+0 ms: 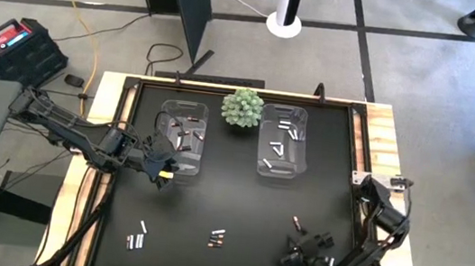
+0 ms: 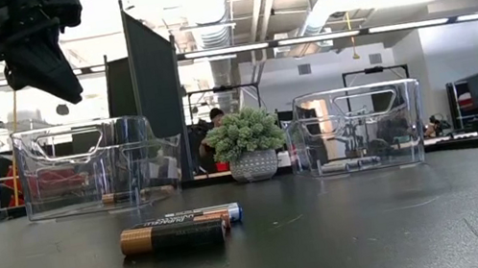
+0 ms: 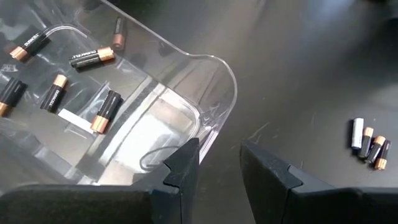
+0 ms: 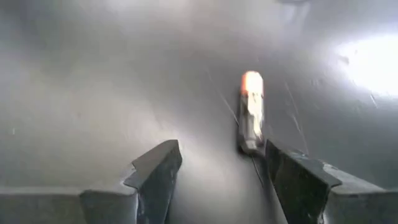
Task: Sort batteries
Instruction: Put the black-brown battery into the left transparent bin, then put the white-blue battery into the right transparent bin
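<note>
Nearby, green plant [image 1: 242,107] between two clear bins [image 1: 184,136].

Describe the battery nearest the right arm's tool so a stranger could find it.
Start at the right clear bin, then drop toward the table's near edge. There one dark battery with a copper end lies alone on the black mat, just ahead of the open right tool, unlike the clustered cells farther left.

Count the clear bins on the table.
2. The left bin stands left of the green plant, holding dark batteries; the right bin stands right of it, holding pale batteries. None seems hidden.
</note>
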